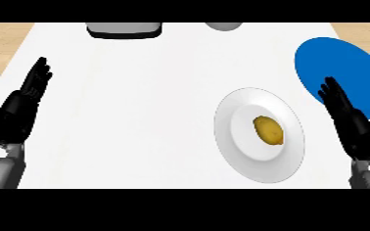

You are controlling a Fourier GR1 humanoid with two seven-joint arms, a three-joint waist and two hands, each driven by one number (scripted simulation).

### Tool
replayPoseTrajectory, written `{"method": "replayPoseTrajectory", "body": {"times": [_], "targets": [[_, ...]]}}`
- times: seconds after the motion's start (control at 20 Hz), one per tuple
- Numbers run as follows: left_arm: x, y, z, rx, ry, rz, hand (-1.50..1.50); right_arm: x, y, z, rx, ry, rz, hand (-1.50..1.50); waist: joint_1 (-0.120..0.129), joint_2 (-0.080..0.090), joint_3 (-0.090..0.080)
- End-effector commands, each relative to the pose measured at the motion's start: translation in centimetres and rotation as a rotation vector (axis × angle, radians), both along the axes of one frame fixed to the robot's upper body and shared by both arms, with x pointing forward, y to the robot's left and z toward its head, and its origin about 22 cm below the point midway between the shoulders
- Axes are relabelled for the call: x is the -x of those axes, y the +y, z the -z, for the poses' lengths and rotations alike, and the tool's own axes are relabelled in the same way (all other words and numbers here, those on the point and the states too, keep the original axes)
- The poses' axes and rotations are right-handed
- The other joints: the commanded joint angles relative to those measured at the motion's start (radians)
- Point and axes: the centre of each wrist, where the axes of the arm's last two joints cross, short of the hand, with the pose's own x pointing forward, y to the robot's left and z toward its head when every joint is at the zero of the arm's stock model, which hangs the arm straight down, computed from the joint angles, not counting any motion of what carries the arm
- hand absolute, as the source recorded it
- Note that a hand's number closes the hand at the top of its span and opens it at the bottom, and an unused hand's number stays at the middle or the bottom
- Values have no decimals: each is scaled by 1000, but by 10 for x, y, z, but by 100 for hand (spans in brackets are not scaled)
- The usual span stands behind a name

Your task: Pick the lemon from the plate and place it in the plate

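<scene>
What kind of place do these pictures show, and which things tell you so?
Probably a kitchen counter. A lemon lies on a white plate, a blue plate sits beside it, and what may be a grey appliance stands at the far edge of the white counter top.

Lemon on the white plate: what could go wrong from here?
The lemon is rounded and may roll on the white plate when touched. The right robot hand, open, overlaps the blue plate and could nudge it. The blue plate runs to the view's right edge, so placement may be hard to check.
</scene>
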Motion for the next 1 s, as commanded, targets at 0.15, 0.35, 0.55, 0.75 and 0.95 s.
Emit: {"method": "replayPoseTrajectory", "body": {"times": [0.15,0.35,0.55,0.75,0.95], "targets": [[-21,-53,-29,5,-137,282,0,-14,21,40,-52,559,-306,-150,96,53,19],[-22,-89,-30,44,-140,467,0,-39,21,-7,437,640,-619,-150,167,54,12],[-23,-108,-30,61,-130,535,0,-74,47,-47,676,612,-857,-150,166,40,18],[-18,-101,-35,63,-126,500,0,-105,77,-60,796,586,-994,-150,117,28,19],[-16,-91,-26,47,-104,468,0,-144,122,-91,920,576,-1026,-150,92,27,17]]}}
